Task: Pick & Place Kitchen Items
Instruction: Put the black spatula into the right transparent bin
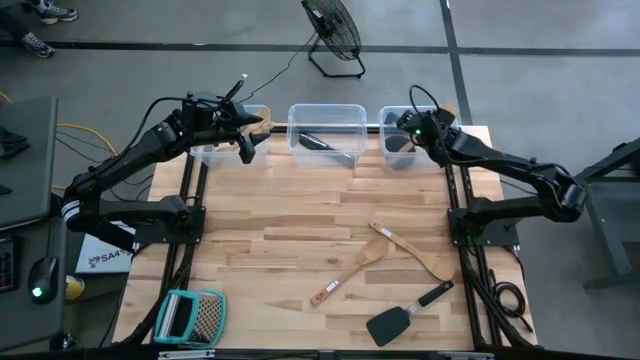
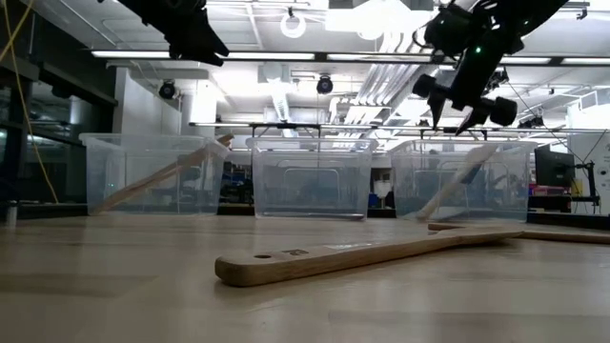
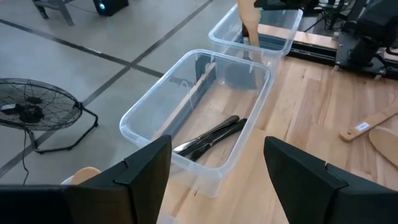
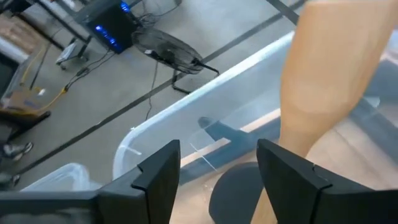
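Observation:
My left gripper (image 1: 245,140) (image 3: 217,146) is open and empty, above the left clear bin (image 1: 222,150), where a pale wooden utensil (image 2: 162,176) leans on the wall. My right gripper (image 1: 408,130) (image 4: 219,149) is open and empty, above the right clear bin (image 1: 400,158). That bin holds a leaning wooden utensil (image 4: 323,93) and a black utensil head (image 4: 239,193). The middle bin (image 3: 143,118) holds black utensils (image 3: 208,134). A wooden spoon (image 1: 350,270), a wooden spatula (image 1: 415,255) and a black spatula (image 1: 405,315) lie flat on the table's near right part.
A teal-framed flat grater (image 1: 190,318) lies at the table's near left corner. The three bins stand in a row along the far edge. A floor fan (image 1: 332,35) stands beyond the table. Bare wood (image 1: 290,220) lies between the bins and the loose utensils.

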Robot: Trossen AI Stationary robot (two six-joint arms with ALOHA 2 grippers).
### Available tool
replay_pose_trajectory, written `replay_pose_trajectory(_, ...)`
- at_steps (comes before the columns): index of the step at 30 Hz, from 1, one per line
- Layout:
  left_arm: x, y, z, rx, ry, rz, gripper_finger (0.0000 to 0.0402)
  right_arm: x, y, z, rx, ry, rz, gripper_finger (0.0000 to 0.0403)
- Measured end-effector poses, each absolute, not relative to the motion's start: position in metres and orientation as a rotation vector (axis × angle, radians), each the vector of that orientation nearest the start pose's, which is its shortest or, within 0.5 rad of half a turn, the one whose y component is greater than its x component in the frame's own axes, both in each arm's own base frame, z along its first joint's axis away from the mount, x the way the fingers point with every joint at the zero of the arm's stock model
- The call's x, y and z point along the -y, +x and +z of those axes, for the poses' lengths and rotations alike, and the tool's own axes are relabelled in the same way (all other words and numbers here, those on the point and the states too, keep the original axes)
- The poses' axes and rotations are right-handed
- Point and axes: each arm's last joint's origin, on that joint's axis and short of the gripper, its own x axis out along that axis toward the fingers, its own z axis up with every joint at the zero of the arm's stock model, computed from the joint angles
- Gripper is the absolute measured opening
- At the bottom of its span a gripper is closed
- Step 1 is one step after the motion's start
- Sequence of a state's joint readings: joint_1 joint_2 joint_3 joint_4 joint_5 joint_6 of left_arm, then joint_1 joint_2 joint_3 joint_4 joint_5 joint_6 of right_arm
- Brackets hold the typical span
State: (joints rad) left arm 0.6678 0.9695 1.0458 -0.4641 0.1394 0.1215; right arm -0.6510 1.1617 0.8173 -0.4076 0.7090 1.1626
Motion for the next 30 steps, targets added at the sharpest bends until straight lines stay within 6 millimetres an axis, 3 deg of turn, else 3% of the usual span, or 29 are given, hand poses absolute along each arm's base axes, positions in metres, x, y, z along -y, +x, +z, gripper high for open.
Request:
replay_pose_trajectory(18, -0.123, 0.160, 0.369, -0.264, -0.237, 0.590, 0.0251, 0.123, 0.140, 0.312, -0.099, 0.584, -1.208, 0.0199)
replay_pose_trajectory(30, -0.123, 0.159, 0.367, -0.243, -0.389, 0.644, 0.0251, 0.106, 0.132, 0.324, -0.202, 0.425, -0.867, 0.0199)
